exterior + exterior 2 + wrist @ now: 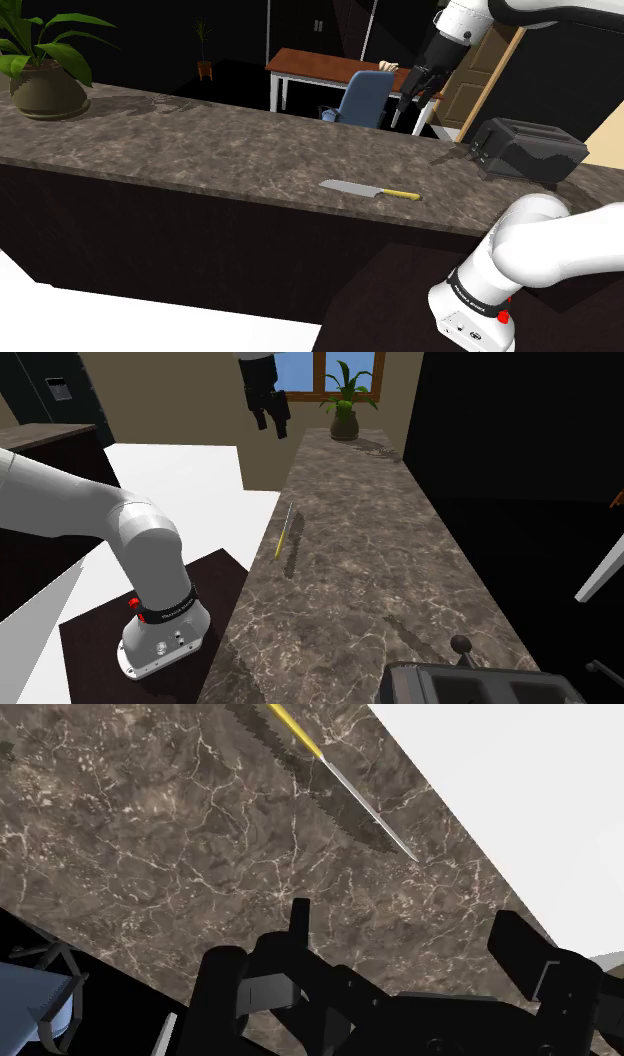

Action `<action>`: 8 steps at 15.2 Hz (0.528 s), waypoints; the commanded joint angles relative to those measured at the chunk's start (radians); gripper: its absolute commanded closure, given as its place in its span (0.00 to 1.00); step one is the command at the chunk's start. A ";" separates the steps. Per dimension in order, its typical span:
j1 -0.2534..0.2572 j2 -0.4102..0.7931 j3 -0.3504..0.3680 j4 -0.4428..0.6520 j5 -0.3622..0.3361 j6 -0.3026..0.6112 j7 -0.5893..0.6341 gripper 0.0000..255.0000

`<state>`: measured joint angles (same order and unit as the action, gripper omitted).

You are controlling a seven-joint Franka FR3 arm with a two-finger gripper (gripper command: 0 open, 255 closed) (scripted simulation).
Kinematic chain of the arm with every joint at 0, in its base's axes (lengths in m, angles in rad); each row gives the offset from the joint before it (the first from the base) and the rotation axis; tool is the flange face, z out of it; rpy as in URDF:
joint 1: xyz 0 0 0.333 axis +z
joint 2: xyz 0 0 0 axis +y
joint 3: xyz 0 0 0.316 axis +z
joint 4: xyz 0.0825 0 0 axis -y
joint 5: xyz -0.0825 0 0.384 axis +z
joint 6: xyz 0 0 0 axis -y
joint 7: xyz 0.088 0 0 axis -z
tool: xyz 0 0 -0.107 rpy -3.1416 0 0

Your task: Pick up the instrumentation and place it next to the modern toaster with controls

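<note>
The instrumentation is a knife (368,190) with a grey blade and a yellow handle, lying flat near the front edge of the marble counter (230,150). In the second exterior view the knife (284,533) lies along the counter's edge nearest the stand. My black gripper (414,100) hangs high in the air above the counter, on the plant side of the knife, away from the dark toaster (525,150). In the wrist view the knife (350,789) lies well ahead of the gripper (405,936), whose fingers (520,944) stand apart with nothing between them.
A potted plant (45,70) stands at the counter's far end, at the shoulder view's left. The toaster (480,684) has a lever knob on its side. Behind the counter stand a table and a blue chair (365,98). The arm's stand (160,642) is beside the counter.
</note>
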<state>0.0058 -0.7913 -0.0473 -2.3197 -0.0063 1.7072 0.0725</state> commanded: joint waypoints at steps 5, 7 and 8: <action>0.047 0.018 -0.041 -0.113 -0.024 0.099 -0.151 0.00; 0.069 0.034 -0.063 -0.164 -0.037 0.150 -0.226 0.00; 0.080 0.043 -0.074 -0.188 -0.044 0.176 -0.263 0.00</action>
<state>0.0730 -0.7569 -0.1130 -2.4806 -0.0451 1.8542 -0.1521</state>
